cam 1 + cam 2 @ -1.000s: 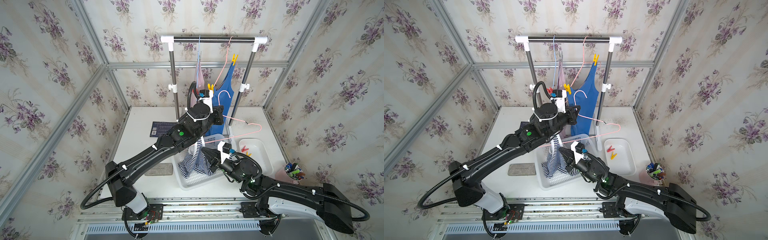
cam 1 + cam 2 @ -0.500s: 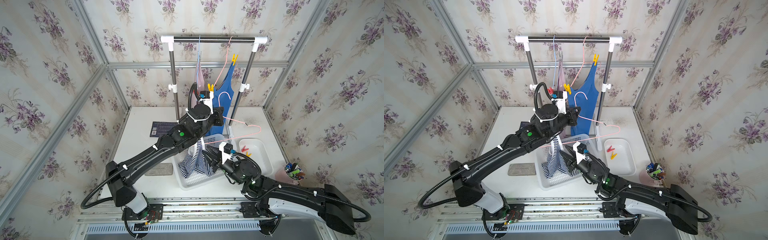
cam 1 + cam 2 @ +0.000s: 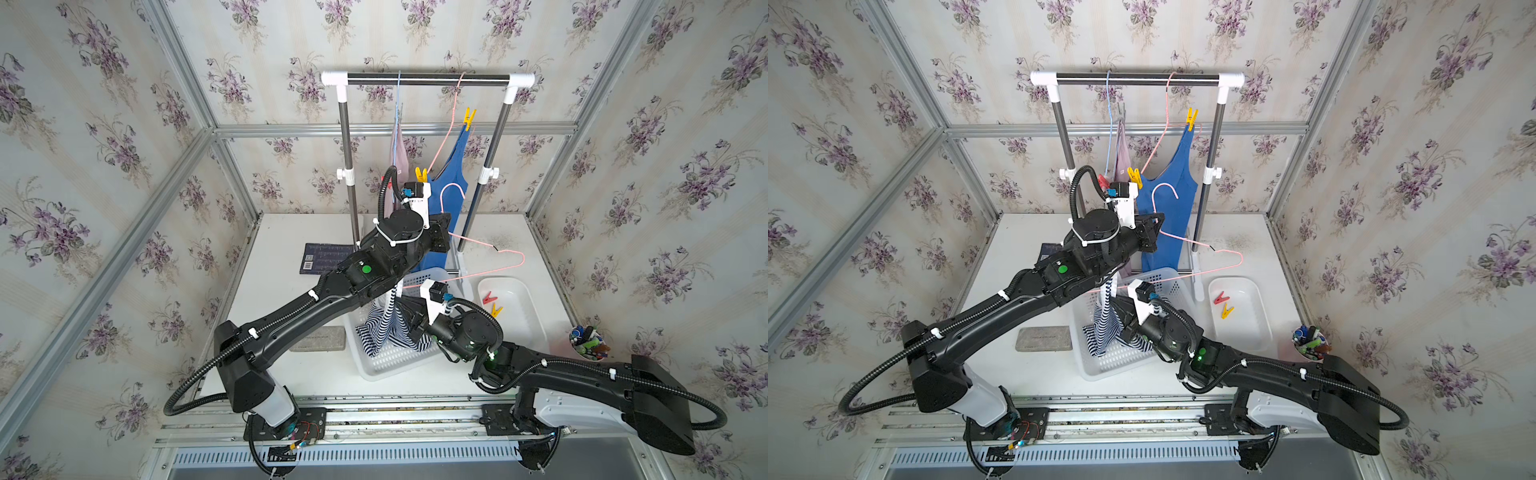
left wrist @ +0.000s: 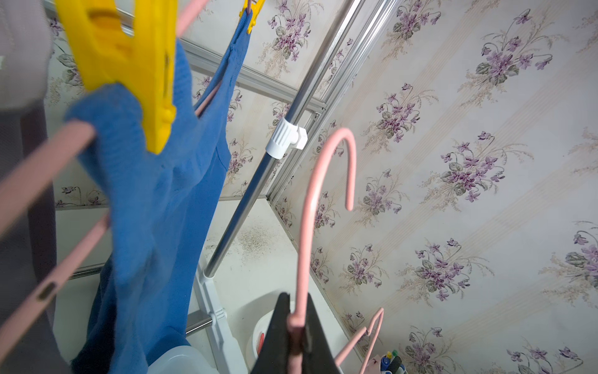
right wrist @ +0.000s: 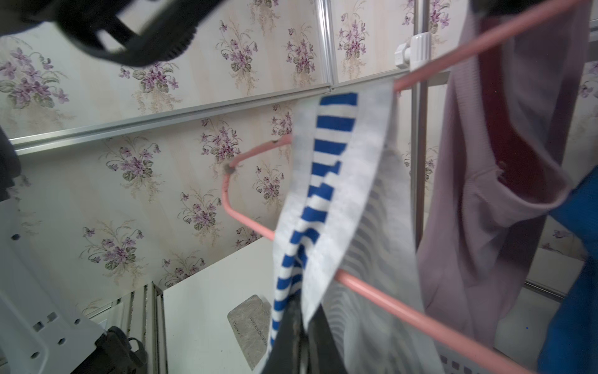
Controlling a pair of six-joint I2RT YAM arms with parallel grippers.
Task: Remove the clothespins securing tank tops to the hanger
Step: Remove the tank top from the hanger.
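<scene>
- The left pincer [image 4: 297, 307] is clamped fully closed on the neck of the pink hanger [image 4: 302, 246], just below its hook, and holds it out over the bench.
- The right pincer [image 5: 302, 320] is closed tight on a strap of the striped tank top [image 5: 326, 181], directly beneath the hanger's lower bar.
- From that pincer the strap runs straight up, crosses the lower bar and drapes over the hanger's upper arm. Its long axis stands roughly square to both bars. No clothespin shows on this strap.
- The rest of the striped top hangs below the hanger into the white basket [image 3: 376, 370].
- Judgement: the coming move turns on the strap lying across the hanger's arm. To come free it should slide along that arm toward the bent shoulder, on the side of the strap away from the hanger's neck.
- The right arm is the nearer one, already on the strap; the left only steadies the hanger.
- A loose red clothespin [image 3: 489, 298] and a loose yellow clothespin [image 3: 496, 310] lie in the white tray [image 3: 536, 332], near the hanger's other shoulder.
- Behind the hanger's hook, the blue tank top [image 3: 446, 195] is pinned by a lower yellow clothespin [image 3: 421, 174] and an upper yellow clothespin [image 3: 469, 117]; the left arm is nearer both.
</scene>
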